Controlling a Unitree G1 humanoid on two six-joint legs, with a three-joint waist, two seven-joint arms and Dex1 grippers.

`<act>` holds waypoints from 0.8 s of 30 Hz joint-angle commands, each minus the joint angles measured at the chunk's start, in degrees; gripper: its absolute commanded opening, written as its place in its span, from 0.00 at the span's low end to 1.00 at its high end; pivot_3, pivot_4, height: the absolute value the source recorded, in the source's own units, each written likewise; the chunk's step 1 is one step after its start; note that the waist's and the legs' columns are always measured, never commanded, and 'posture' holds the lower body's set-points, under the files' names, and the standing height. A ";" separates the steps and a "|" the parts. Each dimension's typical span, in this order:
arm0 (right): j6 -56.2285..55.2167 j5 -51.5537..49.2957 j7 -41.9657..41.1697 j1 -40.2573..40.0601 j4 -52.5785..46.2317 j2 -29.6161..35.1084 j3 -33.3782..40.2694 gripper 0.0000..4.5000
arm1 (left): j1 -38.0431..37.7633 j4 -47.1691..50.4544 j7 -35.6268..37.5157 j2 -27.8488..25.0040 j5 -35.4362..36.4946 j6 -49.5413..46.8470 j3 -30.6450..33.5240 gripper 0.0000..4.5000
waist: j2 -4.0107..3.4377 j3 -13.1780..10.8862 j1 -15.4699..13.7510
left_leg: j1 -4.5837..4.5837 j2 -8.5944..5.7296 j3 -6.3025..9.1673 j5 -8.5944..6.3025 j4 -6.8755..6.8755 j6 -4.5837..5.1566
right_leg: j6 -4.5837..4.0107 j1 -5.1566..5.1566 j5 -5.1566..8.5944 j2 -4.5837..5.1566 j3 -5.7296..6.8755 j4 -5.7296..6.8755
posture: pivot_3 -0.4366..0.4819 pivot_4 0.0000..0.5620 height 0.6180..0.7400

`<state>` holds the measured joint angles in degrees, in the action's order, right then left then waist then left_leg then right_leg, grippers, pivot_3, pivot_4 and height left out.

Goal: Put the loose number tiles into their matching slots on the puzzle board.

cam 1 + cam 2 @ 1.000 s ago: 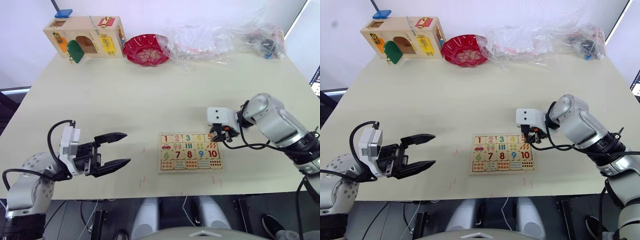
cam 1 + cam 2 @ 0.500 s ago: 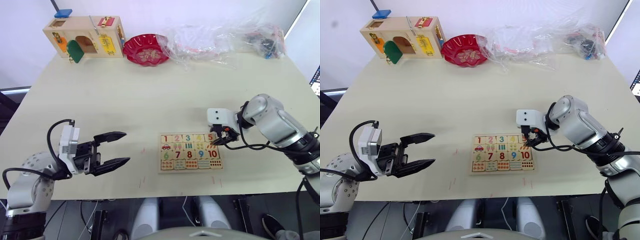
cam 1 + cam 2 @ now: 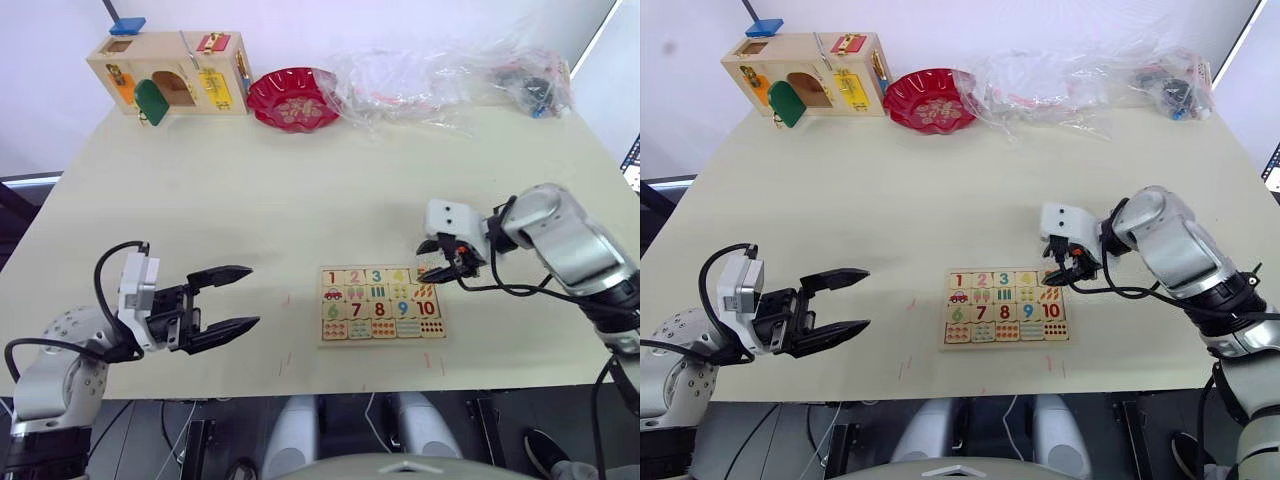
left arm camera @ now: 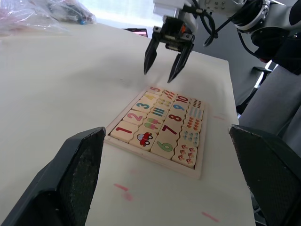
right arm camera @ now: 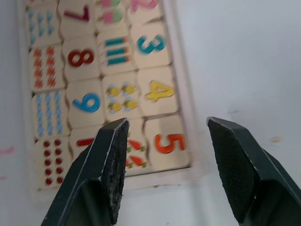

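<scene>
The puzzle board [image 3: 382, 303] lies flat on my worktop [image 3: 300, 190], and its top row is full: tiles 1 [image 3: 331, 277], 2 [image 3: 353, 276], 3 [image 3: 375, 276], 4 [image 3: 398, 275] and 5 [image 5: 166, 142] sit side by side in the slots [image 3: 376, 276], with picture tiles, then 6 to 10, then dot tiles in the rows below. My right jaws [image 3: 437, 270] hover half open and empty just above the board's corner by the 5; my right wrist view reads 3, 4, 5, 7, 8 and 9 clearly between the two fingers. My left jaws [image 3: 226, 298] hang open, holding nothing, well apart from the board. At the far edge stand a wooden latch box [image 3: 168, 72], a red dish [image 3: 293, 98] and crumpled clear bags [image 3: 450, 75].
</scene>
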<state>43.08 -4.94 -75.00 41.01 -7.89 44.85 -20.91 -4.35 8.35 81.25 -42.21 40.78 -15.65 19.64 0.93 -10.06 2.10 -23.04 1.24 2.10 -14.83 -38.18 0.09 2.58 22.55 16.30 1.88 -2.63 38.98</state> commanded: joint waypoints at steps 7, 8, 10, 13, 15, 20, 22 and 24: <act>-1.15 -4.49 5.82 -4.94 1.52 -1.15 6.32 0.01 | 1.34 1.06 -0.33 0.03 1.06 0.58 0.21 1.00 | 0.00 0.00 0.03 | 0.00 0.00 -0.03 0.00 0.00 0.00 | 0.00 0.00 0.00 -0.07 -0.01 0.00 | 0.48 0.27 1.00; -1.43 -4.47 6.23 -5.21 1.80 -1.19 6.24 0.01 | 1.47 1.07 -0.35 0.06 1.05 0.53 0.12 1.00 | 0.00 0.00 0.04 | 0.00 0.00 -0.03 0.00 0.00 0.00 | 0.00 0.00 0.00 -0.08 -0.02 0.00 | 0.48 0.27 1.00; -2.04 -4.39 7.04 -5.53 2.45 -1.27 6.06 0.01 | 1.67 1.02 -0.33 0.07 1.02 0.46 0.04 1.00 | 0.00 0.00 0.10 | 0.00 0.00 -0.03 0.00 0.01 0.00 | 0.00 0.01 0.00 -0.10 -0.02 0.00 | 0.48 0.27 1.00; -4.05 -3.43 8.54 -5.51 4.52 -1.43 5.45 0.01 | 1.96 1.01 -0.33 0.01 1.03 0.32 -0.03 1.00 | 0.00 0.00 0.09 | 0.00 -0.01 -0.03 0.00 0.00 0.00 | 0.00 0.01 0.00 -0.11 -0.02 0.01 | 0.48 0.27 1.00; -4.62 -3.43 8.70 -5.30 5.21 -1.43 5.15 0.01 | 2.03 1.12 -0.39 0.01 1.06 0.22 -0.06 1.00 | 0.00 0.00 0.08 | 0.00 -0.01 -0.03 0.00 0.00 0.00 | 0.00 0.01 0.00 -0.11 -0.02 0.01 | 0.48 0.27 1.00; -6.59 -2.33 8.31 -4.87 7.25 -1.24 3.75 0.01 | 2.05 1.04 -0.28 0.00 1.05 0.26 -0.01 1.00 | 0.00 0.00 0.09 | 0.00 -0.01 -0.04 0.00 0.01 0.00 | 0.00 0.01 0.00 -0.11 -0.02 0.00 | 0.48 0.27 1.00; -7.12 -2.02 7.87 -4.90 7.68 -1.16 3.28 0.01 | 1.94 1.11 -0.28 -0.02 1.05 0.32 0.10 1.00 | 0.00 0.00 0.09 | 0.00 -0.01 -0.04 0.00 0.01 0.00 | 0.00 0.01 0.00 -0.11 -0.02 0.00 | 0.48 0.27 1.00; -7.30 -1.92 7.55 -5.01 7.63 -1.15 3.00 0.01 | 1.83 1.20 -0.32 -0.03 1.07 0.32 0.21 1.00 | -0.01 0.00 0.09 | 0.00 -0.01 -0.03 0.00 0.01 0.00 | 0.00 0.01 0.00 -0.11 -0.02 0.00 | 0.48 0.27 1.00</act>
<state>36.86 -6.99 -67.05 35.33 0.79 43.27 -18.26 -2.52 8.36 80.87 -42.16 40.77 -15.77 19.47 0.92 -10.07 2.19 -23.04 1.23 2.06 -14.83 -38.17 0.09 2.59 22.56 16.30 1.77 -2.65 38.99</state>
